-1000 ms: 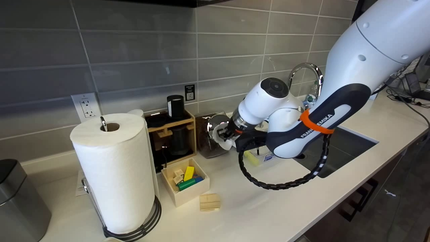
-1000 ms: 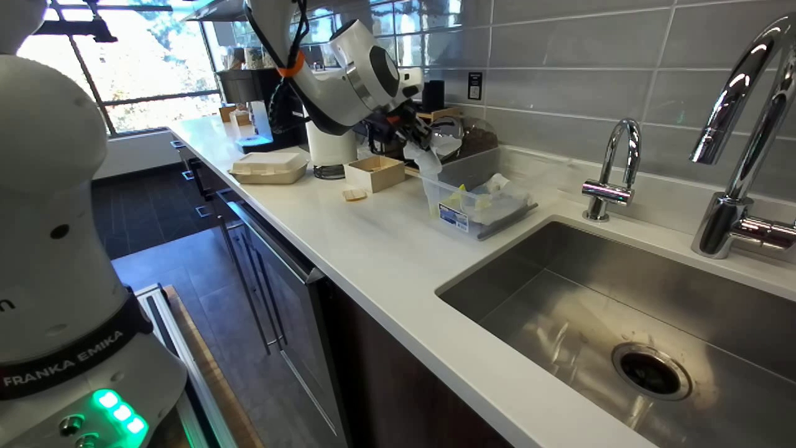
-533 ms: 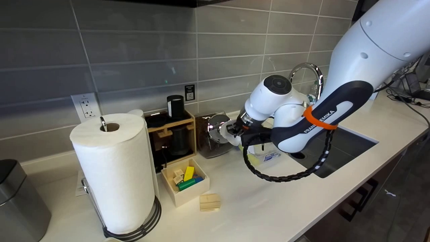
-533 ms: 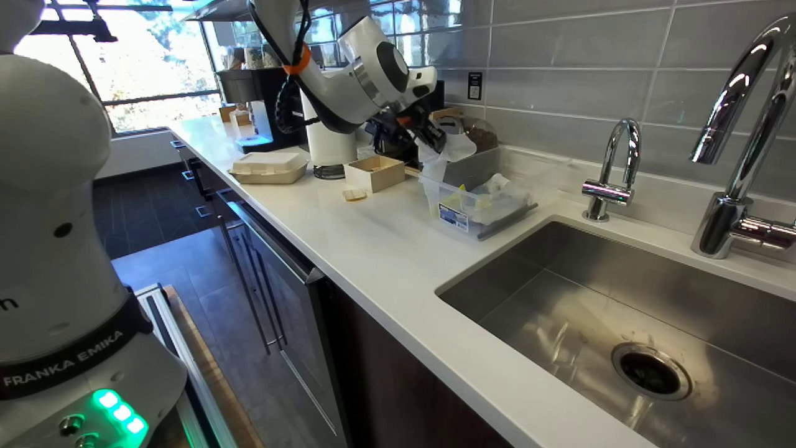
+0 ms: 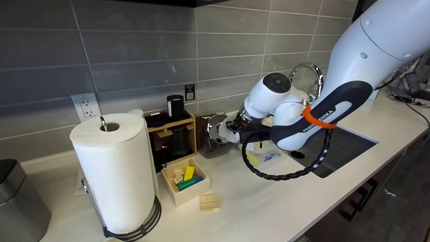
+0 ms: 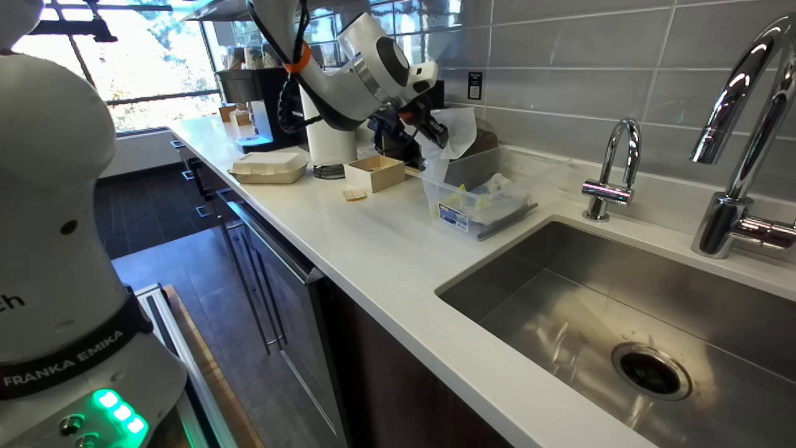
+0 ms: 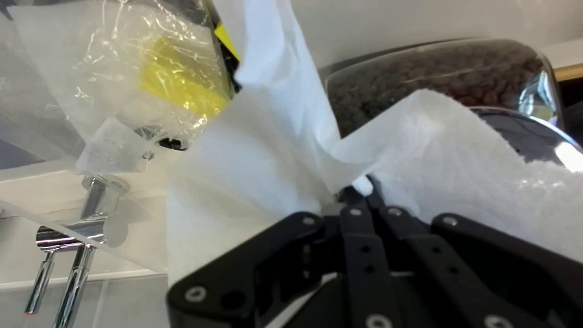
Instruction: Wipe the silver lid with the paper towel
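Kitchen, by its fittings; home or workplace, can't tell. Rectangular stainless-steel sink [image 6: 572, 330] let into long white countertop [image 6: 373, 261], tall curved chrome faucet [image 6: 762, 146] behind; glossy grey wall tiles [image 5: 141, 47]; upright white paper-towel roll [image 5: 114, 174].

Grey tiled wall [image 6: 578, 93], white countertop [image 6: 373, 242], bright window [image 6: 149, 68], dark floor [image 6: 149, 199]
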